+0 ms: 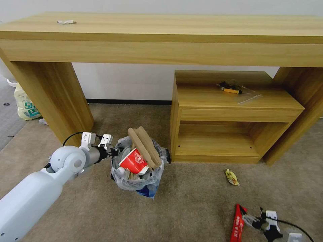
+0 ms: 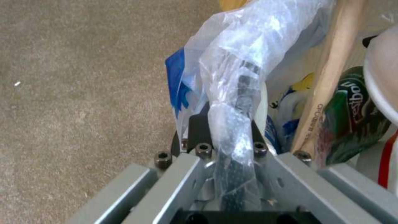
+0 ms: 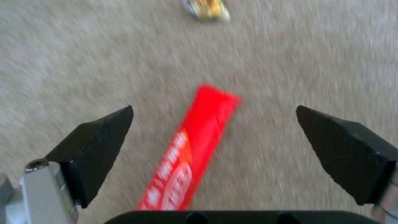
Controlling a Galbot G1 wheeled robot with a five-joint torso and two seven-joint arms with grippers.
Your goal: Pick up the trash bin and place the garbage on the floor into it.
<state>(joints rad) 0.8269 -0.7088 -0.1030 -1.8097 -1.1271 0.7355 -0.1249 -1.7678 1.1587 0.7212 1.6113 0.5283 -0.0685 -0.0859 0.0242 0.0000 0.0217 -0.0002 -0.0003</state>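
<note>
The trash bin (image 1: 134, 181), lined with a crinkly plastic bag, stands on the beige floor (image 1: 188, 208) in front of the desk. It holds a red-white bowl (image 1: 134, 161), cardboard (image 1: 145, 146) and other garbage. My left gripper (image 1: 112, 153) is shut on the bin's rim and bag (image 2: 236, 102), next to a wooden stick (image 2: 327, 77). A red wrapper (image 1: 237, 223) lies on the carpet at the front right. My right gripper (image 1: 252, 218) hovers over it, open. In the right wrist view the red wrapper (image 3: 195, 155) lies between the black fingertips (image 3: 104, 133).
A crumpled yellow wrapper (image 1: 232, 177) lies on the carpet beyond the red one, also in the right wrist view as the yellow wrapper (image 3: 207, 9). A wooden desk (image 1: 161, 37) spans the back, with a low shelf unit (image 1: 232, 114) under it. A yellowish shopping bag (image 1: 25, 104) sits at far left.
</note>
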